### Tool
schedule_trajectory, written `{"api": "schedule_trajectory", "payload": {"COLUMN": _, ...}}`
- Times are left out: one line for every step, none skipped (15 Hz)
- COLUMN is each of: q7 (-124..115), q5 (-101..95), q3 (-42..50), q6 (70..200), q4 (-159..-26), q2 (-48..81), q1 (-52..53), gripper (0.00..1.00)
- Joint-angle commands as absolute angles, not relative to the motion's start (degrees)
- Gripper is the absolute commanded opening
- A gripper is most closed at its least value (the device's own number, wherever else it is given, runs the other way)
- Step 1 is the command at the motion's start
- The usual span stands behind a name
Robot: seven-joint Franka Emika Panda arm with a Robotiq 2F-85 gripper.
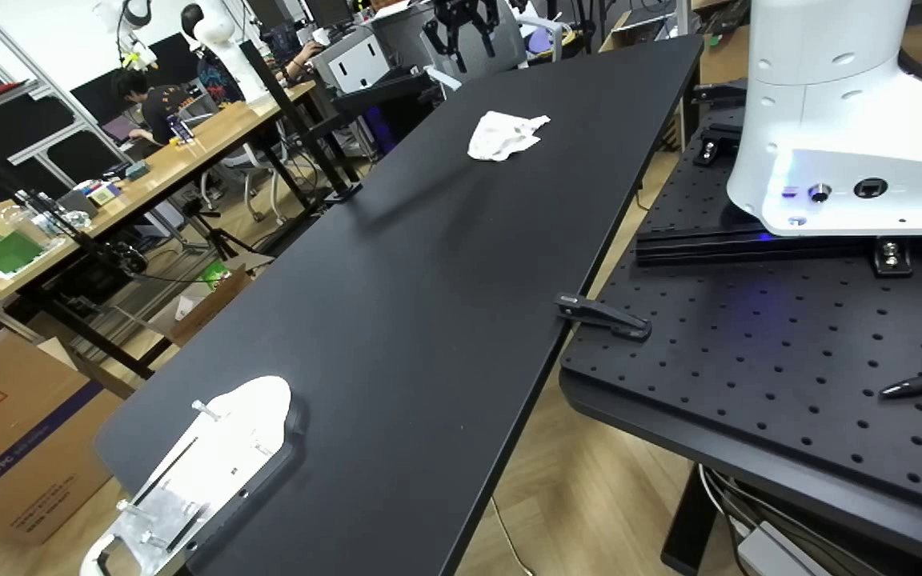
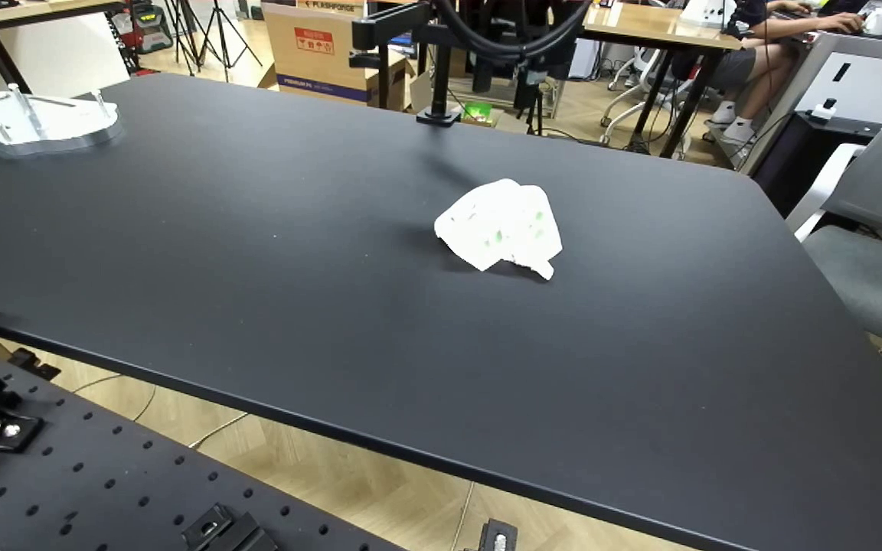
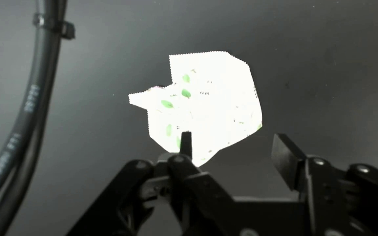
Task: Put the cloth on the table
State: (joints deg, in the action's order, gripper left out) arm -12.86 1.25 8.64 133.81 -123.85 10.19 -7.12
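looking down from the wrist, we see the white cloth (image 3: pixel 205 98) lying on the dark surface (image 3: pixel 323 85), with green leaf shapes (image 3: pixel 186 93) on it. the jaws are wide apart and grip nothing. they hang above the surface, and in the wrist view one side of them hides a bit of the cloth while the other side has bare surface behind it. we think they are up off the cloth so that they do not bump it or drag it. the cloth is where the task wants it, so we guess the job is done or nearly done.

at the end of the surface, well apart from the cloth, sits a pale plate with metal pegs (image 1: pixel 217 460), maybe there to leave room. a black clamp (image 1: pixel 601 314) goes across the gap to the bench with holes (image 1: pixel 749 352), perhaps to stop the two from sliding apart.

the cloth is rumpled and, from above, about as wide as it is long, so we find no clear long axis. its little strip (image 3: pixel 138 98) sticks out to the left in the wrist view; in both exterior views it points toward the edge by the bench.
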Motion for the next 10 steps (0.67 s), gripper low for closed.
{"api": "schedule_trajectory", "payload": {"q7": -13.0, "q5": 0.7, "q3": 8.4, "q6": 129.6, "q4": -125.5, "q2": 2.9, "q1": -6.6, "gripper": 0.95}}
{"api": "schedule_trajectory", "payload": {"q7": -12.6, "q5": 1.2, "q3": 8.4, "q6": 131.3, "q4": -123.8, "q2": 7.3, "q1": -6.9, "gripper": 0.76}}
{"api": "schedule_trajectory", "payload": {"q7": -12.6, "q5": 1.2, "q3": 8.3, "q6": 130.5, "q4": -123.9, "q2": 5.8, "q1": -6.8, "gripper": 0.84}}
{"api": "schedule_trajectory", "payload": {"q7": -12.6, "q5": 1.2, "q3": 8.2, "q6": 130.0, "q4": -124.1, "q2": 4.6, "q1": -6.8, "gripper": 0.9}}
{"api": "schedule_trajectory", "payload": {"q7": -12.6, "q5": 1.2, "q3": 8.2, "q6": 129.7, "q4": -124.3, "q2": 3.9, "q1": -6.8, "gripper": 0.95}}
{"api": "schedule_trajectory", "payload": {"q7": -12.5, "q5": 1.1, "q3": 8.2, "q6": 129.6, "q4": -124.4, "q2": 3.7, "q1": -6.8, "gripper": 0.95}}
{"api": "schedule_trajectory", "payload": {"q7": -12.5, "q5": 1.1, "q3": 8.2, "q6": 129.6, "q4": -124.6, "q2": 3.7, "q1": -6.8, "gripper": 0.95}}
{"api": "schedule_trajectory", "payload": {"q7": -12.5, "q5": 1.1, "q3": 8.2, "q6": 129.6, "q4": -124.7, "q2": 3.7, "q1": -6.8, "gripper": 0.95}}
{"api": "schedule_trajectory", "payload": {"q7": -12.5, "q5": 1.1, "q3": 8.2, "q6": 129.6, "q4": -124.8, "q2": 3.8, "q1": -6.8, "gripper": 0.95}}
{"api": "schedule_trajectory", "payload": {"q7": -12.5, "q5": 1.1, "q3": 8.2, "q6": 129.6, "q4": -124.8, "q2": 3.8, "q1": -6.8, "gripper": 0.95}}
